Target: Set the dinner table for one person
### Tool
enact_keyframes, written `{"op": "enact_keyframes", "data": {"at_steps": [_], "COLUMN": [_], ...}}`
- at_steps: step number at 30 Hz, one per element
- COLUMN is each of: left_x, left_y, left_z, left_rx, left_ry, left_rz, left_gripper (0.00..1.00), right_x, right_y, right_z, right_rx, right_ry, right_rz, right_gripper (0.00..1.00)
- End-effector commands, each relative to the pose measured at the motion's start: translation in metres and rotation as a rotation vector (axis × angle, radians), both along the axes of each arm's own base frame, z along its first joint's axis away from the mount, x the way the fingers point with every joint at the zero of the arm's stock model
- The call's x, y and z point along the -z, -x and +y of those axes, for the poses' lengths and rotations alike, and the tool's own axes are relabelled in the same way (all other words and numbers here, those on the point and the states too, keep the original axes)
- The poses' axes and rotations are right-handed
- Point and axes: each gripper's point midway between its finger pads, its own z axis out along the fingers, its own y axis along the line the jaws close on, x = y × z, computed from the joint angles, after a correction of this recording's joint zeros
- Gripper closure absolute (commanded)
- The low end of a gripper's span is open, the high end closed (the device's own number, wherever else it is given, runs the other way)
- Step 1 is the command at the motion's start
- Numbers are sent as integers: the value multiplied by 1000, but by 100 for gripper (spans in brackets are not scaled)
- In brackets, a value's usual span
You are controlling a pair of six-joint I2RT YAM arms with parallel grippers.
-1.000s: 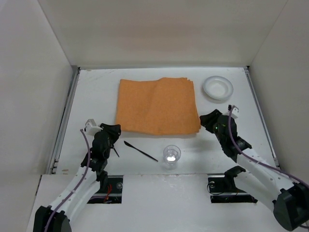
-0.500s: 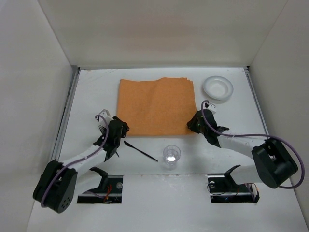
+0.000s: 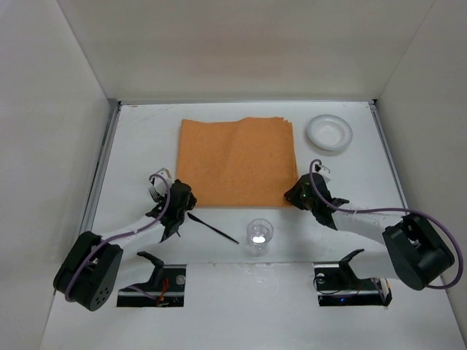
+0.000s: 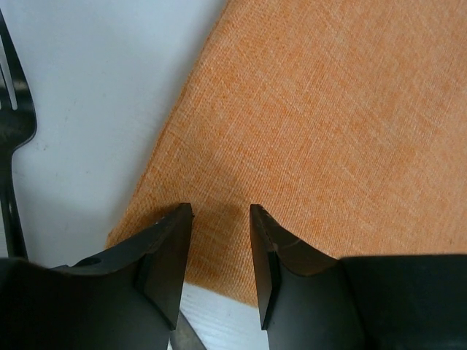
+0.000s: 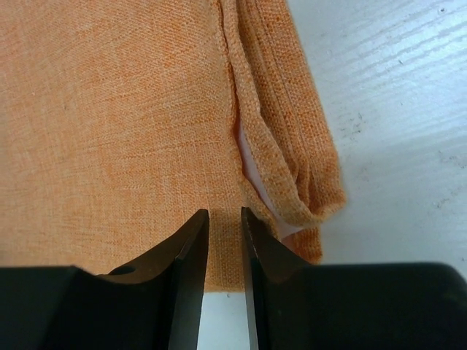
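Observation:
The orange cloth lies on the white dinner table. My left gripper hovers at the cloth's near-left corner. In the left wrist view its jaws stand open over the flat cloth, straddling its near edge. My right gripper is at the near-right corner. In the right wrist view its jaws are only narrowly apart over the cloth, which lies flat between them, just left of the folded layers.
A black fork lies on the table just left of the left gripper. A black knife and a clear cup sit near the front edge. A white bowl stands at the back right. White walls enclose the table.
Both arms came down at the cloth's near corners. The right jaws narrowed and the left jaws widened a little.

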Motion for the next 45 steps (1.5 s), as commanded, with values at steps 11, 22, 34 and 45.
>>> {"op": "enact_keyframes", "data": {"at_steps": [11,22,34,45], "left_x": [-38,-138,-110,-96], "left_y": [16,-22,-19,-22], "left_z": [-15,-42,-13,-8], "left_rx": [24,106,61,38], "left_ry": [41,92,57,72], "left_rz": [-65,-426,-466,-438], "left_gripper": [61,56,53,52], "right_x": [-80,-130,-82,-41], "right_y": [-16,-114,-174,-219], "right_z": [-15,-92,-209,-214], "right_rx": [12,348,650,684], "right_ry": [16,-105,-239,-356], "right_rz": [-181,-356,-332,-265], "right_gripper": [52,39,35,47]}}
